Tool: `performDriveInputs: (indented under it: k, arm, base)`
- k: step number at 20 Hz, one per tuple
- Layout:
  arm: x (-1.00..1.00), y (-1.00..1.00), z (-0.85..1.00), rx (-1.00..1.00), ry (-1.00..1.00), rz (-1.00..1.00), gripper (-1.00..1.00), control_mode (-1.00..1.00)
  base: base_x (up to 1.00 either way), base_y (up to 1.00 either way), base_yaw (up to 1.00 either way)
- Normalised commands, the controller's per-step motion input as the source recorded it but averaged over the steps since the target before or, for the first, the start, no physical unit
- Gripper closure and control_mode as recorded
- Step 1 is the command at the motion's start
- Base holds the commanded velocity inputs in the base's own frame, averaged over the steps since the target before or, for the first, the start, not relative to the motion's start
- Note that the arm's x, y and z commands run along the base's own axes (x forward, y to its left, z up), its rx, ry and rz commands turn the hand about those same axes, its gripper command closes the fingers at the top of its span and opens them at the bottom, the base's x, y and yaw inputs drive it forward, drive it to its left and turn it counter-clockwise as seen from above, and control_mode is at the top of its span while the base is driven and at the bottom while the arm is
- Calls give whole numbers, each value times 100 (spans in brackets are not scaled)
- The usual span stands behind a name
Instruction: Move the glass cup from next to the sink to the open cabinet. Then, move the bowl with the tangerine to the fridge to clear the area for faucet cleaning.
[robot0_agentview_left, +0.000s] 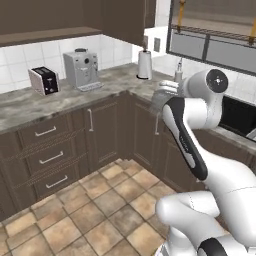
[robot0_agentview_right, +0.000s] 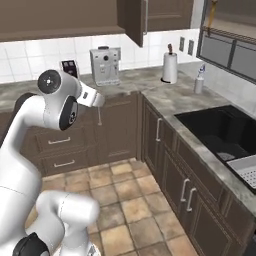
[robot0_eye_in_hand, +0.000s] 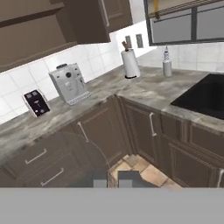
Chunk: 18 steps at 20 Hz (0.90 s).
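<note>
My gripper (robot0_eye_in_hand: 113, 179) is shut on the glass cup (robot0_eye_in_hand: 83, 155), a faint see-through shape just left of the dark fingertips. In the left base view the glass cup (robot0_agentview_left: 159, 98) hangs at the hand (robot0_agentview_left: 167, 88), over the counter's corner edge. From the right, the hand (robot0_agentview_right: 96, 99) is held in front of the lower drawers. The open cabinet (robot0_eye_in_hand: 35, 33) is up on the wall, its door (robot0_agentview_left: 125, 20) swung outwards. The black sink (robot0_agentview_right: 220, 130) lies to the right. The bowl with the tangerine and the fridge are out of view.
On the L-shaped stone counter (robot0_agentview_left: 60, 107) stand a toaster (robot0_agentview_left: 44, 80), a grey coffee machine (robot0_agentview_left: 82, 69), a paper towel roll (robot0_agentview_left: 144, 65) and a soap bottle (robot0_agentview_right: 199, 80). A white rack (robot0_agentview_right: 245, 171) sits beside the sink. The tiled floor (robot0_agentview_right: 125, 195) lies in front of the drawers.
</note>
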Motion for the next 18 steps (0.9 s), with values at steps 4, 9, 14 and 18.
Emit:
performDriveInputs:
  k: [4, 9, 14, 18]
  arm:
    - [0, 0, 0, 0, 0, 0, 100, 100]
    - [0, 0, 0, 0, 0, 0, 100, 100]
    - [0, 0, 0, 0, 0, 0, 100, 100]
    - [0, 0, 0, 0, 0, 0, 100, 100]
  base:
    - [83, -12, 19]
    - [84, -4, 21]
    - [37, 29, 26]
    - [18, 66, 38]
